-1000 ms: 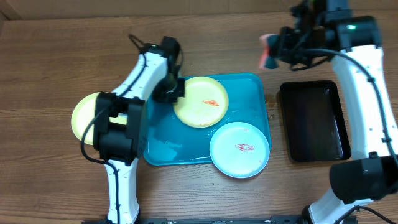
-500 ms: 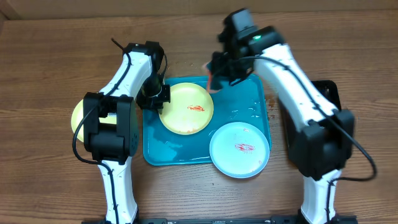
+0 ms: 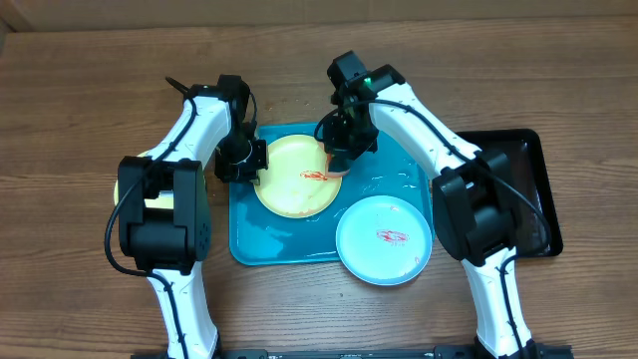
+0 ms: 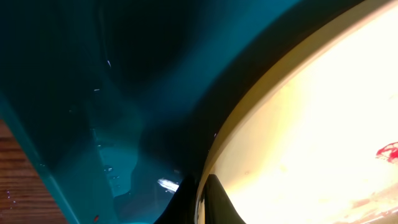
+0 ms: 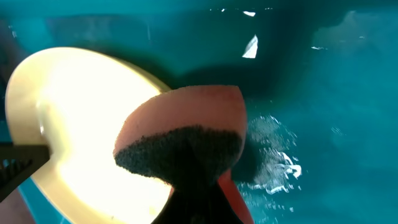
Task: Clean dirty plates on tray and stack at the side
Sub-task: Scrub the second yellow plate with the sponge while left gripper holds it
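The turquoise tray [image 3: 399, 184] holds a pale yellow plate [image 3: 284, 184] with a red sauce smear [image 3: 314, 177]. My left gripper [image 3: 251, 165] is shut on that plate's left rim; the left wrist view shows the rim [image 4: 249, 130] pinched between my fingers [image 4: 200, 202]. My right gripper [image 3: 337, 160] is shut on a pink sponge [image 5: 186, 118] with a dark scrub face, resting at the plate's right edge [image 5: 68, 118] by the smear. A white mint-rimmed plate [image 3: 384, 239] with a red smear sits at the tray's front right corner. A third pale yellow plate [image 3: 158, 202] lies on the table at the left, mostly hidden by my left arm.
A smaller black tray [image 3: 528, 189] stands on the table to the right, partly under my right arm. Wet foam [image 5: 280, 165] lies on the blue tray floor [image 5: 336, 93] beside the sponge. The table is brown wood.
My right arm swung from above the black tray to the yellow plate, carrying the sponge down to its right edge. My left gripper and the yellow plate shifted slightly left and forward.
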### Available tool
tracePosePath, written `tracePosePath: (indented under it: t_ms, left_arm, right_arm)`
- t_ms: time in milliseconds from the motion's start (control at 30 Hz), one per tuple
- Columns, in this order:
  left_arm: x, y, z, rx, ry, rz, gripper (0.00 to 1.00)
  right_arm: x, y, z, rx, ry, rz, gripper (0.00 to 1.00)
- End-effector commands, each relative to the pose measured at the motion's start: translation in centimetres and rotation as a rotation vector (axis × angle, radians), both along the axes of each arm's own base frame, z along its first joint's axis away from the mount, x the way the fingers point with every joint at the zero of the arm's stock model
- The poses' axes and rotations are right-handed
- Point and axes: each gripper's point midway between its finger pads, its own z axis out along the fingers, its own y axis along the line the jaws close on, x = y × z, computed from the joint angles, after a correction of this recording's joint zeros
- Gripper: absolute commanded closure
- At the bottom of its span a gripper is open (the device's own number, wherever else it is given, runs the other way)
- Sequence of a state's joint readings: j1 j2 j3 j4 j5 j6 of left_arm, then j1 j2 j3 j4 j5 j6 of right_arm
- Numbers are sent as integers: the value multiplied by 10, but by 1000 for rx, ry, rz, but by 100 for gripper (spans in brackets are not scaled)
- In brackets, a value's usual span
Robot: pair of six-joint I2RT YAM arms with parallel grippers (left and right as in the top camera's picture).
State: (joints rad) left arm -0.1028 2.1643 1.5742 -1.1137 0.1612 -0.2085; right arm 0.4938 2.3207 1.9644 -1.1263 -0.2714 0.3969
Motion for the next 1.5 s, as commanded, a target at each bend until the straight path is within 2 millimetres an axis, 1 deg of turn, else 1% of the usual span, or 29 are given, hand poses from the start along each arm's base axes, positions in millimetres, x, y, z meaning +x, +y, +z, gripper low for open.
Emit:
tracePosePath:
  t_ms: [0,333,433,500,700,833,933,1000,1067,1167,1267,1333,1400,1467]
  left_arm:
    - [-16,16,-31,70,75,-5,96]
    - [-16,12,-31,62,71,-9,96]
    - [-16,12,-31,61,72,-9,96]
    - [-16,11,-31,54,72,-8,96]
    - [-14,7,-31,30,63,-7,96]
    - [-13,5,-31,22,60,-6,96]
    - [-12,4,-31,16,58,-5,96]
    - [-12,4,-31,15,57,-5,96]
    - [-12,4,-31,15,57,-5,96]
    - [-12,4,-31,15,55,-5,96]
    - [-11,4,-31,16,53,-5,96]
    - [-11,4,-31,15,51,-5,96]
    - [-10,4,-31,15,50,-5,96]
    - [-10,4,-31,15,50,-5,96]
  right_arm:
    - [-10,3,-13,-22,30,-19,96]
    - [-29,16,-50,-24,71,-114,96]
    - [-34,25,-56,-10,76,-122,96]
    - [-35,31,-57,-2,75,-130,96]
    - [-40,62,-51,93,69,-92,96]
    - [-50,81,-47,140,81,-55,96]
    - [-61,89,-46,161,97,-5,96]
    - [-69,86,-47,140,116,21,96]
    - [-78,77,-49,105,146,48,96]
    - [-80,53,-49,28,171,58,96]
    - [-66,18,-45,-97,151,22,96]
    - [-49,-3,-39,-172,107,-12,96]
    - [-32,-15,-35,-213,53,-39,96]
    - [-15,-19,-33,-212,3,-68,96]
